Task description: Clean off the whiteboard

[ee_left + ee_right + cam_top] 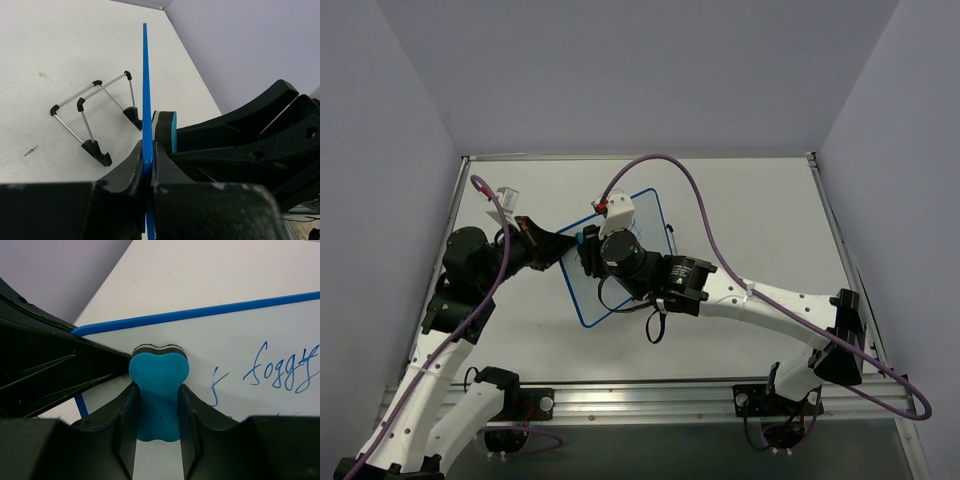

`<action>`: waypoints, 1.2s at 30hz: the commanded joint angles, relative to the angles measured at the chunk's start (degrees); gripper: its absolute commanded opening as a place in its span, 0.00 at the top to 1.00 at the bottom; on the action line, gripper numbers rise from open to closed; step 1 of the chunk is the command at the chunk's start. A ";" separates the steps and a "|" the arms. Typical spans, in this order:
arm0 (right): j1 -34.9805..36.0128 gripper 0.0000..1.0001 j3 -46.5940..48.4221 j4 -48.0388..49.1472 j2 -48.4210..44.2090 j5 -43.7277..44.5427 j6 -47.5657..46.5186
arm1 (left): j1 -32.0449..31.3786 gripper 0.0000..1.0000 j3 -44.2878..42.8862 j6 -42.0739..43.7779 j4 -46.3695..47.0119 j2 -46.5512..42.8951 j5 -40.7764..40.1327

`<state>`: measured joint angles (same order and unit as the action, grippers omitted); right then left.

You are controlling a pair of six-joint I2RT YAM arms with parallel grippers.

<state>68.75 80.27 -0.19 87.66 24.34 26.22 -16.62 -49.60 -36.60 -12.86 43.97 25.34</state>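
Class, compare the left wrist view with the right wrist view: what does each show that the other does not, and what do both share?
Left wrist only: a wire stand lying on the table, and the whiteboard seen edge-on. Right wrist only: the board's white face with blue handwriting. Both: the left pincer clamping the board's blue frame, and the right pincer holding a teal eraser.

I am working in a robotics lab cell: a white table (pixel 770 220) boxed in by plain grey panels (pixel 620 70), left arm (pixel 470 290) and right arm (pixel 770 300) bolted to an aluminium rail (pixel 650 398), a purple cable (pixel 695 195) looping loose.
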 commanded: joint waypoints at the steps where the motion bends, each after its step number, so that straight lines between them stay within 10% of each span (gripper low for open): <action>1: 3.40 1.00 -0.98 0.36 2.34 -4.12 1.29 | -1.83 0.98 -4.10 -3.12 12.68 -2.48 3.14; 28: 6.31 1.00 -10.04 3.00 -0.38 -4.48 1.21 | -1.75 0.98 -4.71 -6.99 15.76 -1.42 1.11; 36: -4.40 1.00 -14.88 6.60 -5.83 -6.23 -0.46 | -1.83 0.98 -4.01 -10.51 18.93 -2.22 4.71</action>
<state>69.36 67.51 7.14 82.59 19.25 27.03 -16.86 -49.60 -38.22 -9.85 44.53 21.41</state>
